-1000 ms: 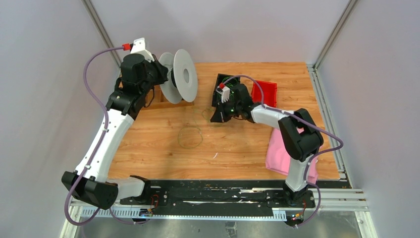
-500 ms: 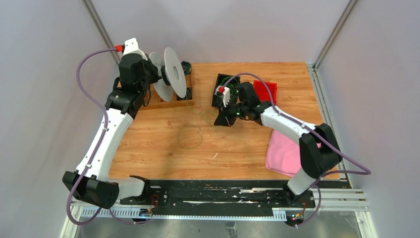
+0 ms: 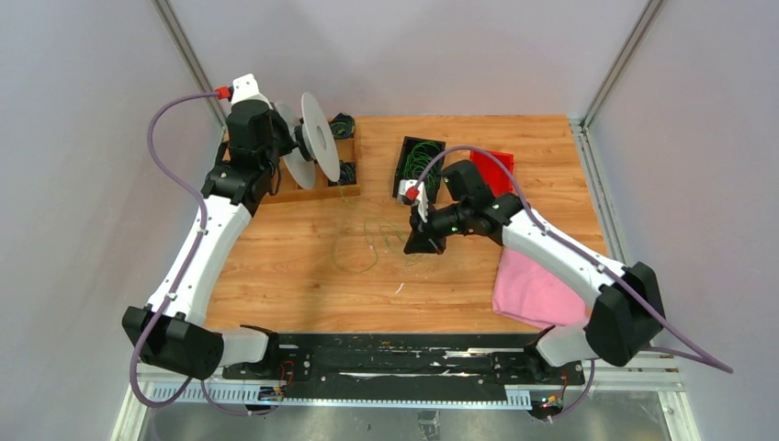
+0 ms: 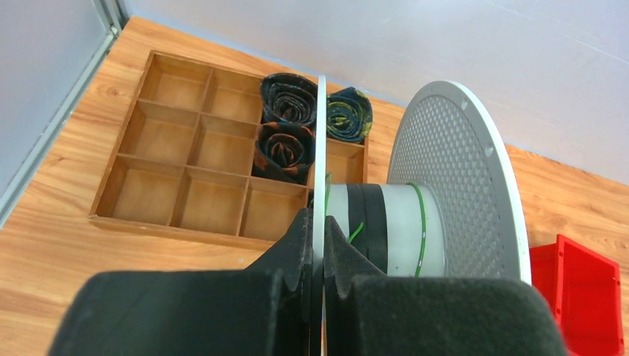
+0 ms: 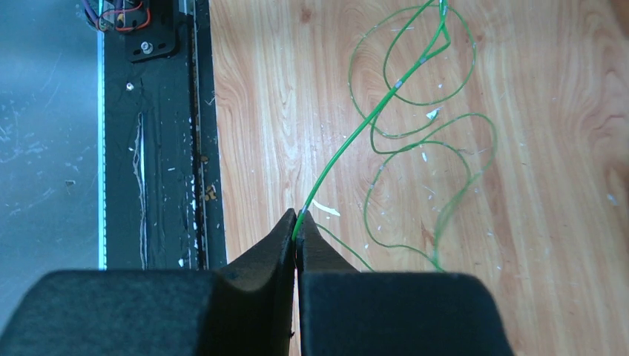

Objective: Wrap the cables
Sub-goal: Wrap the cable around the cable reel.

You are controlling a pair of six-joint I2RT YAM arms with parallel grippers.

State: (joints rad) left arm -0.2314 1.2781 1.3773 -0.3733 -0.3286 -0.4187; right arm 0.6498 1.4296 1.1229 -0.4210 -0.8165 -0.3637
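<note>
The cables are thin green wires. One lies in round loops (image 3: pixel 354 250) on the wooden table, and its loops also show in the right wrist view (image 5: pixel 415 141). My right gripper (image 3: pixel 424 244) is shut on this cable's end (image 5: pixel 298 219) well above the table, right of the loops. More green wire fills a black box (image 3: pixel 419 158). The grey spool (image 3: pixel 310 150) hangs at the back left over the wooden tray. My left gripper (image 3: pixel 292 147) is shut on the spool's near flange (image 4: pixel 320 170). A few green turns sit on the spool's white core (image 4: pixel 419 230).
A wooden compartment tray (image 3: pixel 323 189) holds dark rolled-up cloths (image 4: pixel 288 100) under the spool. A red bin (image 3: pixel 494 171) stands right of the black box. A pink cloth (image 3: pixel 533 289) lies at the front right. The black base rail (image 5: pixel 156 148) runs along the near edge.
My right gripper moved from beside the black box toward the table's front middle, drawing the green cable out into more loops. My left gripper turned the spool a little and shifted it slightly left.
</note>
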